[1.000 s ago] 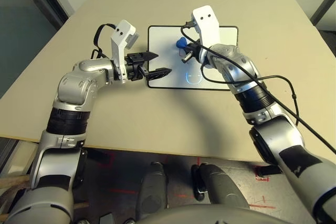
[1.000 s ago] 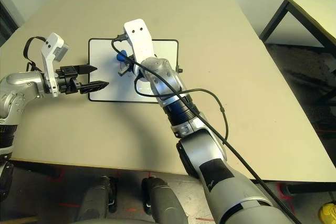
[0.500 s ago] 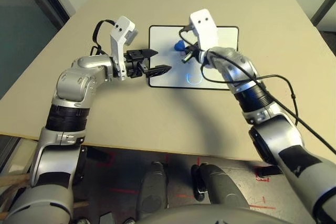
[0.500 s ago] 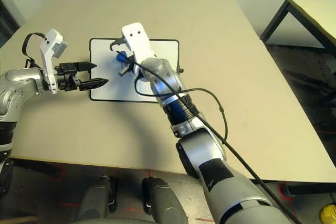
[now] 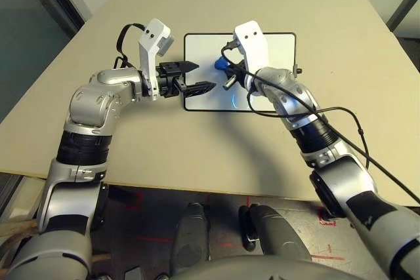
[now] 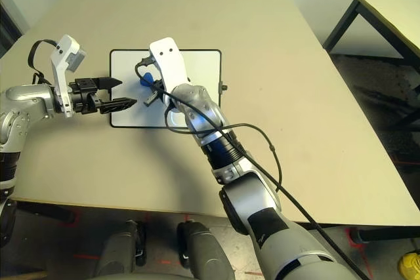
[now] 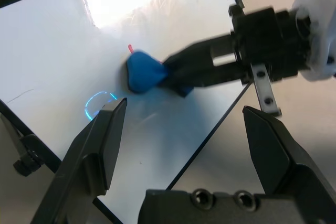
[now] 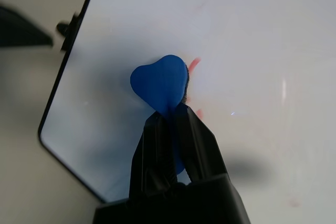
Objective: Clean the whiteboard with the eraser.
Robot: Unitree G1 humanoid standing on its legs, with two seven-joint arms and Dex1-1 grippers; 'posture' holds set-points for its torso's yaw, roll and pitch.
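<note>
The whiteboard [image 5: 272,50] lies flat on the beige table, white with a thin black frame. My right gripper [image 8: 169,114] is shut on the blue eraser [image 8: 160,80], pressing it onto the board's left half. A short red mark [image 8: 194,64] shows beside the eraser, and a faint blue ring [image 7: 100,103] lies on the board nearer to me. The eraser [image 5: 222,63] sits close to my left gripper [image 5: 202,75]. That gripper hovers open over the board's left edge, holding nothing. In the left wrist view the eraser [image 7: 144,72] lies ahead of the open fingers [image 7: 105,140].
The table [image 5: 197,149] has free surface all around the board. A small black knob [image 6: 224,86] sticks out of the board's right side. A black cable [image 5: 341,106] loops off my right forearm. A second table [image 6: 387,11] stands off to the right.
My right gripper has slid the eraser a little to the left and nearer to me across the board. The left gripper has stayed open at the board's left edge.
</note>
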